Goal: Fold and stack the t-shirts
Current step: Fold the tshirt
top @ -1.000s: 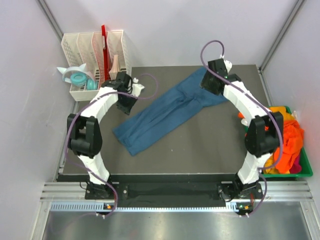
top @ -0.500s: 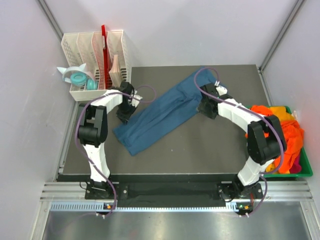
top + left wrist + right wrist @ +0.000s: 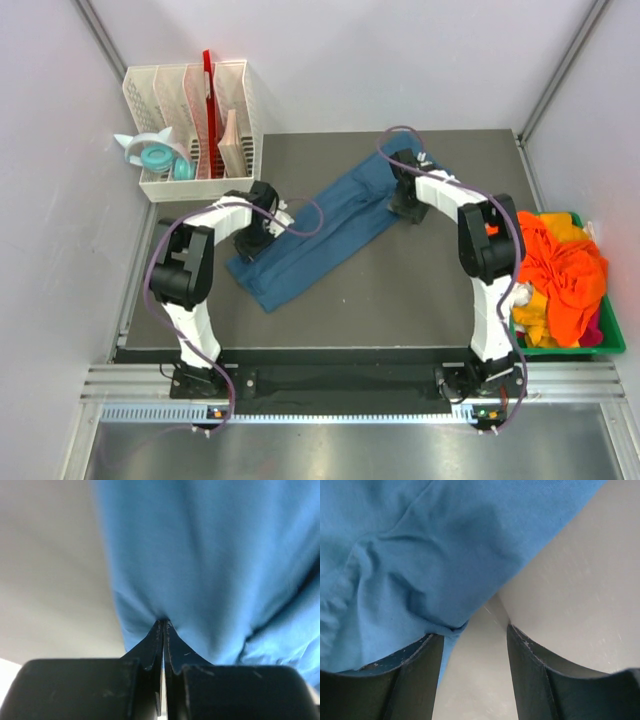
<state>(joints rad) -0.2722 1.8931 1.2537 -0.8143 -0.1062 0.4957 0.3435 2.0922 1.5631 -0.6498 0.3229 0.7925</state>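
Left gripper point(image 3: 163, 624) touched the tee point(image 3: 318, 228), shut but empty, right gripper point(image 3: 474, 636) gaped open, seemingly empty, so lifting then risked leaving it behind.

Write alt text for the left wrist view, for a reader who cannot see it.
The left hand, its two black fingers pressed together, touches down near the edge of a teal-blue t-shirt filling most of the frame. Grey table shows at left.

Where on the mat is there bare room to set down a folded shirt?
Bare mat lies near, between the blue t-shirt and the arm bases, and far right beyond the right gripper. Crowded: the green bin, heaped with orange t-shirts.
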